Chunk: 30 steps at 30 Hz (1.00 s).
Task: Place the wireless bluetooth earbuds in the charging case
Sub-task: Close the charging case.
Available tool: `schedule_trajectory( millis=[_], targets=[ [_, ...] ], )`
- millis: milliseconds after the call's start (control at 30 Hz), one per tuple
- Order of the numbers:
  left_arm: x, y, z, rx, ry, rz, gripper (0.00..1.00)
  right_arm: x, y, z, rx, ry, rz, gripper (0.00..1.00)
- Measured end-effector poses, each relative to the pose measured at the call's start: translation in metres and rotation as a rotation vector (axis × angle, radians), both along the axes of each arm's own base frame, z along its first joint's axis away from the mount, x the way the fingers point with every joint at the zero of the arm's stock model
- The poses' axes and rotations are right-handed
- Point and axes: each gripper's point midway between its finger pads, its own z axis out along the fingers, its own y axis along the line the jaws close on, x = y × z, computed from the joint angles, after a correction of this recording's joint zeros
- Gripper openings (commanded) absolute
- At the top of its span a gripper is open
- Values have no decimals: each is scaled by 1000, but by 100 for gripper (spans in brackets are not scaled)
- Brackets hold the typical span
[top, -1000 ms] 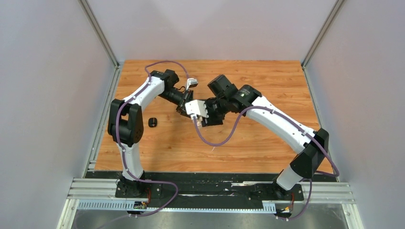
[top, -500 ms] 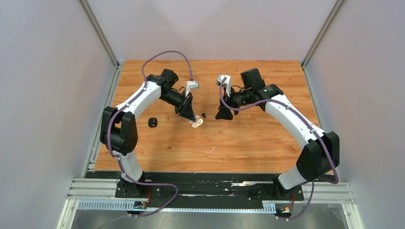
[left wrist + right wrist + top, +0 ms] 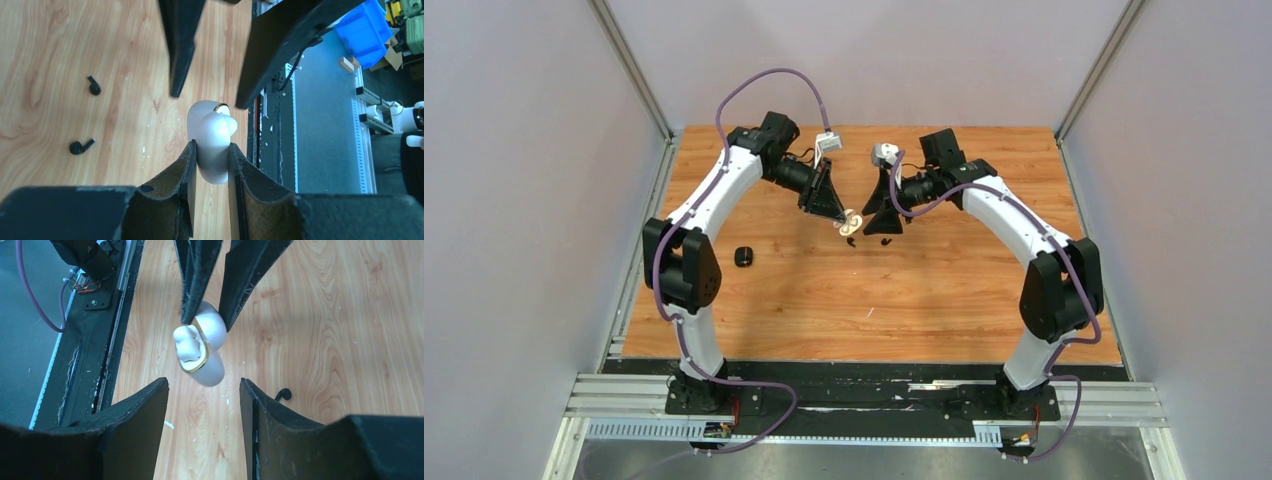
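Observation:
My left gripper (image 3: 212, 147) is shut on a white charging case (image 3: 212, 132) and holds it above the wooden table. In the right wrist view the case (image 3: 209, 367) is open, with a gold rim, and white earbuds (image 3: 189, 346) sit inside it. My right gripper (image 3: 203, 390) is open and empty, facing the case at close range without touching it. Two black earbuds (image 3: 93, 86) (image 3: 80, 146) lie loose on the table below; one also shows in the right wrist view (image 3: 284, 394). In the top view both grippers (image 3: 836, 212) (image 3: 881, 222) meet at the far centre.
A small black case (image 3: 743, 256) lies on the table to the left, near my left arm. Grey walls (image 3: 534, 200) close in the table on three sides. A black rail (image 3: 864, 395) runs along the near edge.
My left gripper has lifted the white case higher and carried it farther back. My right gripper has turned to face it.

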Motion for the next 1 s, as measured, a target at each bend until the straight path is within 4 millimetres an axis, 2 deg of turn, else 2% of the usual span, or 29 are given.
schedule_trajectory(
  millis=[167, 367, 467, 567, 667, 767, 833, 900, 1000],
  targets=[
    [0, -3, 22, -45, -37, -44, 0, 3, 10, -7, 31, 9, 55, 49],
    [-3, -3, 21, -42, -8, -51, 0, -4, 17, -5, 51, 10, 95, 41],
    [-1, -3, 18, -35, 3, -48, 0, -7, 20, -5, 53, 10, 104, 31],
    [1, -3, 16, -31, 9, -44, 0, -8, 21, -4, 52, 21, 101, 10],
    [3, -4, 17, -36, 1, -44, 0, -7, 21, -4, 49, 49, 84, 4],
    [4, -4, 16, -34, -1, -40, 23, -6, 22, -5, 49, 85, 65, 2],
    [5, -3, 15, -27, -6, -37, 35, -6, 23, -6, 50, 120, 47, 0],
    [6, -3, 14, -25, -13, -35, 43, -5, 23, -7, 51, 154, 29, 0],
    [5, -4, 10, -26, -34, -33, 48, -1, 22, -9, 52, 237, -19, 0]
  ],
)
